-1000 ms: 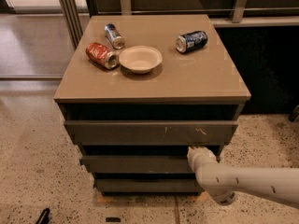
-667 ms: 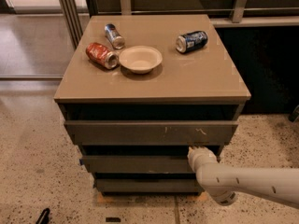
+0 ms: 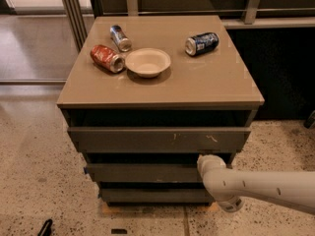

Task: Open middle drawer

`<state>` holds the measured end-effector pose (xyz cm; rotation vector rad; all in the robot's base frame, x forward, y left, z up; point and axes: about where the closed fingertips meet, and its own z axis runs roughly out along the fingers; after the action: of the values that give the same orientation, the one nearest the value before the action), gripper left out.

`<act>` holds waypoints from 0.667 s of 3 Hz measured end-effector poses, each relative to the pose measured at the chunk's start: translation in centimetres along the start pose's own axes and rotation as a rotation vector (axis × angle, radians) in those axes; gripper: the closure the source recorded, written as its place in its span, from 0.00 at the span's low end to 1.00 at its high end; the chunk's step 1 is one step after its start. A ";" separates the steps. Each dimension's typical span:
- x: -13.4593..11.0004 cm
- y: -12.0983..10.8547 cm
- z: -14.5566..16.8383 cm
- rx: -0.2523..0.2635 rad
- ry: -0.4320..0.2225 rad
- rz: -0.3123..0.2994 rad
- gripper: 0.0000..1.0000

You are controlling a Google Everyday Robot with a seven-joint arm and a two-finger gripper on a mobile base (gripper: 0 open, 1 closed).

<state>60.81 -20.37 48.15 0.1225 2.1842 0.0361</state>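
We see a matt, smooth front on the middle drawer (image 3: 142,173). At its right end, our tool (image 3: 205,162) looks like pale, smooth plastic.

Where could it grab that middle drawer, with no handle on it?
Probably the top edge of the middle drawer, hooked from the front through the dark gap above it: its front is flat and handle-less. The gripper sits at that edge's right end.

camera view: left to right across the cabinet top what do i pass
red soda can, silver can, cream round bowl, dark blue can; white gripper sits below, at the grey middle drawer's right end
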 end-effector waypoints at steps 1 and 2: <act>0.0 -0.5 0.4 0.022 -0.007 0.019 1.00; 2.7 -1.4 1.0 0.055 0.054 0.089 1.00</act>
<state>60.00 -21.48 45.28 0.2524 2.2330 0.0295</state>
